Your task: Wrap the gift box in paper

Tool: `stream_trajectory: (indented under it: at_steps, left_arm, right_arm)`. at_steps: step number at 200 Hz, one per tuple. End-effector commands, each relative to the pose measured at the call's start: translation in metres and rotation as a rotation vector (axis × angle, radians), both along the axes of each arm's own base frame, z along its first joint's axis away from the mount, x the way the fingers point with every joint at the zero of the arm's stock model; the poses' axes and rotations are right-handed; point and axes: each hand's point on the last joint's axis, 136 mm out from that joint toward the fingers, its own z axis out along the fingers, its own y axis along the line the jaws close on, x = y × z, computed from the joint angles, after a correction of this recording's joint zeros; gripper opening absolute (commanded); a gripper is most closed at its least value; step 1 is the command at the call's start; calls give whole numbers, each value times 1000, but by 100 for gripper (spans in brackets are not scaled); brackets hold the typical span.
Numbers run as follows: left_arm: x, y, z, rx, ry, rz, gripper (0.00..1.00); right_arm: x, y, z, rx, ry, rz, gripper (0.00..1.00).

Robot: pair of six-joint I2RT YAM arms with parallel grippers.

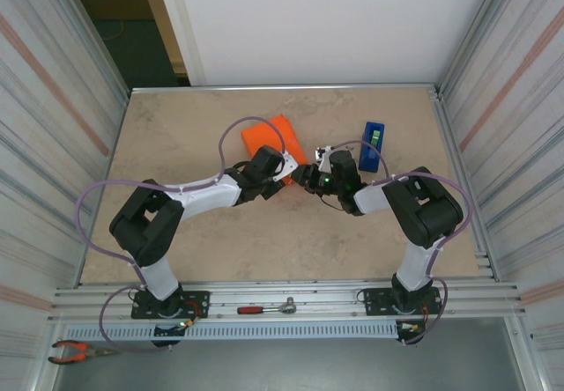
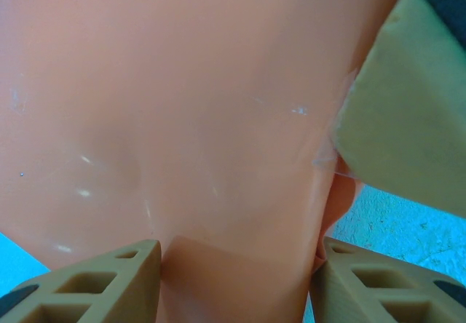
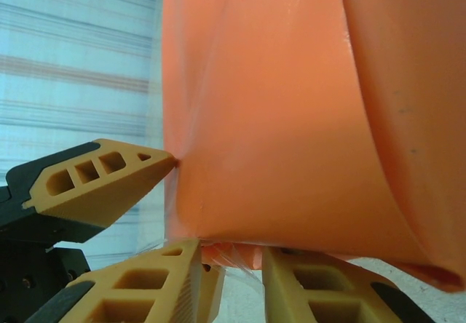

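The gift box is a bright orange block, skinned in the paper, lifted near the table's middle. My left gripper is shut on the gift box, with the block spanning the gap between the two tan pads at the bottom of the left wrist view, where the gripper shows. One left finger touches the block's side. My right gripper sits at the block's right end. Its jaws stand slightly open under the block. A small paper flap and strands of clear tape lie in the gap.
A blue tape dispenser stands to the right of the grippers. A red-handled ratchet lies on the front rail and pliers at the near left. Striped curtains close both sides.
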Motion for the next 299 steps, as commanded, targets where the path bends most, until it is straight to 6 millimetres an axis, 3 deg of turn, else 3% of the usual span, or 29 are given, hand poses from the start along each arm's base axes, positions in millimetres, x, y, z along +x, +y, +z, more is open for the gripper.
stream_trajectory:
  at_steps: [1, 199, 299]
  left_arm:
    - [-20, 4, -27, 50, 109, -34, 52]
    - [-20, 4, -27, 52, 111, -35, 51]
    - [-21, 3, -28, 52, 114, -38, 50]
  right_arm:
    - [-1, -7, 0, -9, 17, -20, 28]
    - [-3, -8, 2, -2, 20, -23, 34]
    - [-2, -12, 5, 2, 14, -31, 42]
